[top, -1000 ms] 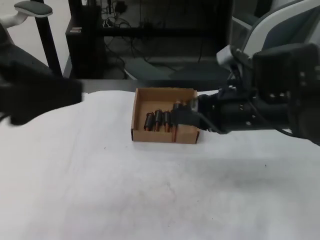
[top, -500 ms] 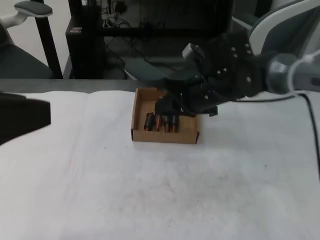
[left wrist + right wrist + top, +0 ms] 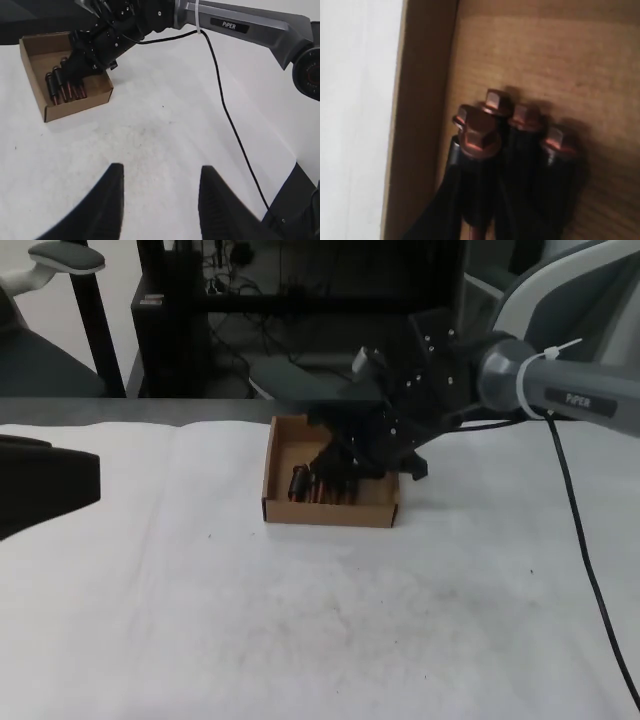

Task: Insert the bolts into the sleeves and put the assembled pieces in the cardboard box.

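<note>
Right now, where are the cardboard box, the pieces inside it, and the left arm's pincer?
cardboard box [image 3: 330,512], high view, front wall.
assembled pieces [image 3: 59,82], left wrist view, one dark sleeve.
left pincer [image 3: 161,172], left wrist view, midway between its fingertips.

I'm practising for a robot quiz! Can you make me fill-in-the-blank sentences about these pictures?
The assembled pieces lie in a box made of ___.
The left gripper is ___ and holds nothing.
The right gripper is over the ___.
The box stands on a ___ cloth.
Missing words: cardboard, open, box, white.
</note>
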Action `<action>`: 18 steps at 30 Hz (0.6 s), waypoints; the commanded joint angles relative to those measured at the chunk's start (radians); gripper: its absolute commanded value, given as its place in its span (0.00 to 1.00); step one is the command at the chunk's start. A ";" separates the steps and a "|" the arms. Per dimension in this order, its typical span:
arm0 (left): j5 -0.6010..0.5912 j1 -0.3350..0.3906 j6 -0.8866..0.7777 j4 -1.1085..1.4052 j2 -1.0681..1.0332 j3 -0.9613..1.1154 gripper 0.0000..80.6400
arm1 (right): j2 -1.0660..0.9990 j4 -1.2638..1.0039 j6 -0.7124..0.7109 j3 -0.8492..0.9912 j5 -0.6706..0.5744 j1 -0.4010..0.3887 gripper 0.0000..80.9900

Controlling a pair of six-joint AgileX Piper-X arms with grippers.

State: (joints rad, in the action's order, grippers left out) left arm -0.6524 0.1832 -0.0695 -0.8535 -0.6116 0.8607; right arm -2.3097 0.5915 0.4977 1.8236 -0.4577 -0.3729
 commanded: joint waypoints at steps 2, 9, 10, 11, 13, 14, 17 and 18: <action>0.001 -0.001 0.018 0.002 0.003 0.003 0.59 | 0.007 0.040 -0.010 0.017 0.000 0.004 0.00; 0.001 -0.001 0.018 0.002 0.003 0.003 0.59 | 0.007 0.043 0.002 0.027 -0.012 0.004 0.53; 0.001 -0.001 0.018 0.002 0.003 0.003 0.59 | 0.007 0.046 0.013 0.029 -0.013 0.004 0.62; 0.001 -0.001 0.018 0.002 0.003 0.003 0.59 | 0.007 0.053 0.019 0.033 -0.016 0.004 0.66; 0.001 -0.001 0.018 0.002 0.003 0.003 0.59 | 0.007 0.063 0.020 0.042 -0.036 0.004 0.66; 0.001 -0.001 0.018 0.002 0.003 0.003 0.59 | 0.009 0.069 0.018 0.046 -0.043 0.004 0.66; 0.001 -0.001 0.018 0.002 0.003 0.003 0.59 | 0.019 0.087 0.004 0.062 -0.056 0.004 0.66; 0.001 -0.001 0.018 0.002 0.003 0.003 0.59 | 0.025 0.094 0.004 0.067 -0.057 0.004 0.66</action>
State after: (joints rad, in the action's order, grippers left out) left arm -0.6524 0.1832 -0.0603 -0.8559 -0.6116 0.8607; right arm -2.3095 0.6703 0.5105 1.8723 -0.4976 -0.3729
